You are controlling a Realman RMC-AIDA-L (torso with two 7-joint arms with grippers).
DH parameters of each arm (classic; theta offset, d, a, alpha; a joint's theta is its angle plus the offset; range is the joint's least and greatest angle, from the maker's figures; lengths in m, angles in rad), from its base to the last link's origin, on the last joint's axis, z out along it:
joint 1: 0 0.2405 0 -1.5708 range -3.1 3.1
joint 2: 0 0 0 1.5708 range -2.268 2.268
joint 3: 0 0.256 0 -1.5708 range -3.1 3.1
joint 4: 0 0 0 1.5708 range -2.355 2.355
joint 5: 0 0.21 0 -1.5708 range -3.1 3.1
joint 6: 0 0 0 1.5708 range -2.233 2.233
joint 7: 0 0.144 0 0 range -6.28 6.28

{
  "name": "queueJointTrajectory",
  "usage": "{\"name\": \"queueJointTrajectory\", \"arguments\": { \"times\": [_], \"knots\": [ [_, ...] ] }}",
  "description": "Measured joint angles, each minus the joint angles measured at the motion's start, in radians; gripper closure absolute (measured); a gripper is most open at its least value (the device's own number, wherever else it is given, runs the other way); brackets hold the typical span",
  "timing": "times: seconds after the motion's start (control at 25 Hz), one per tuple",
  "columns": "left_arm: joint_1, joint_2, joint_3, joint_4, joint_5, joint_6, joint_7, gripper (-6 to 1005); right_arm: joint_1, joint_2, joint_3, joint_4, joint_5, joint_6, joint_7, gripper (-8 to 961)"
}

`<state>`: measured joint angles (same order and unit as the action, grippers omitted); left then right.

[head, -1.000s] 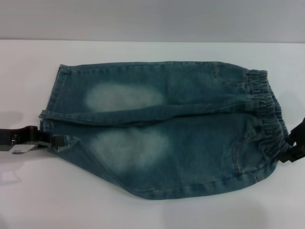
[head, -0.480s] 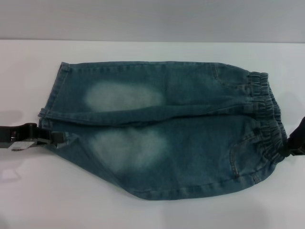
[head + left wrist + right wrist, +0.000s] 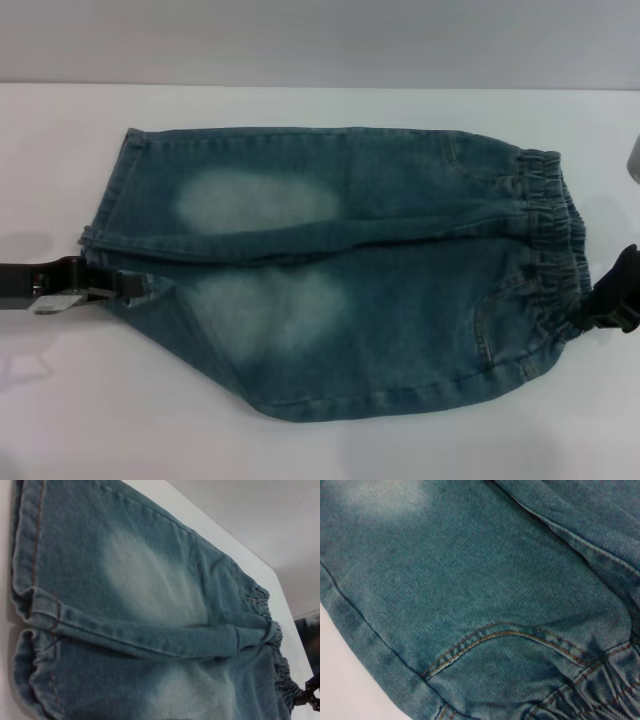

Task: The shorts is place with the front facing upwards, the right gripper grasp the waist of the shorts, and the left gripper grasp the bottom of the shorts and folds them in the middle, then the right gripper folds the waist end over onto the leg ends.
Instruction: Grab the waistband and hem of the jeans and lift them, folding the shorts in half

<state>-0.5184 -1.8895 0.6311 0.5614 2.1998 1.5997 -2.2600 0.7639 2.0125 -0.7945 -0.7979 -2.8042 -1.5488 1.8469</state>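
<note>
The left gripper (image 3: 130, 288) sits at the left edge of the head view, its jaws pinching the hem corner of the nearer leg at the bottom of the shorts (image 3: 105, 235); the denim bunches slightly where it is held. A small white label shows on the gripper's body, but nothing on it can be read. The right gripper (image 3: 600, 305) is at the opposite end, pressed against the lower part of the waist of the shorts (image 3: 555, 245); its jaws are pinching the band.

Between the two grippers, the shorts (image 3: 340, 270) lie flat and front-up on the white desk (image 3: 320, 450), stretched sideways with the hems to the robot's left and the gathered elastic band to its right. The denim is mid-blue, with a pale faded patch on each thigh. The farther leg's inner edge overlaps the nearer leg along a raised fold running down the middle. The right wrist view shows a curved pocket seam (image 3: 510, 635) in orange-brown double stitching just beside the ruffled band. The left wrist view shows the same thread along the flat hems.
</note>
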Motion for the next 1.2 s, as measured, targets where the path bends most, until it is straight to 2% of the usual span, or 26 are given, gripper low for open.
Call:
{"name": "queueJointTrajectory", "arguments": {
  "times": [0.36, 0.44, 0.72, 0.84, 0.96, 1.2],
  "knots": [
    [-0.008, 0.000, -0.018, 0.000, 0.000, -0.003, 0.015, 857, -0.005, 0.004, 0.009, 0.019, 0.047, 0.031, -0.010, 926],
    [-0.012, 0.002, -0.040, 0.000, 0.000, -0.003, 0.014, 856, -0.015, -0.003, 0.011, 0.016, 0.095, 0.031, -0.012, 922],
    [-0.049, 0.008, -0.157, 0.001, -0.001, -0.003, 0.005, 851, -0.100, -0.054, 0.043, 0.011, 0.361, 0.057, -0.014, 909],
    [-0.076, 0.009, -0.212, 0.005, -0.001, -0.015, 0.005, 848, -0.135, -0.058, 0.074, 0.016, 0.454, 0.088, -0.025, 904],
    [-0.096, 0.006, -0.251, 0.006, -0.003, -0.048, 0.008, 846, -0.170, -0.052, 0.095, 0.018, 0.527, 0.129, -0.038, 899],
    [-0.117, -0.001, -0.259, 0.006, -0.038, -0.167, 0.016, 842, -0.217, -0.010, 0.106, 0.030, 0.694, 0.243, -0.093, 888]
  ]
}}
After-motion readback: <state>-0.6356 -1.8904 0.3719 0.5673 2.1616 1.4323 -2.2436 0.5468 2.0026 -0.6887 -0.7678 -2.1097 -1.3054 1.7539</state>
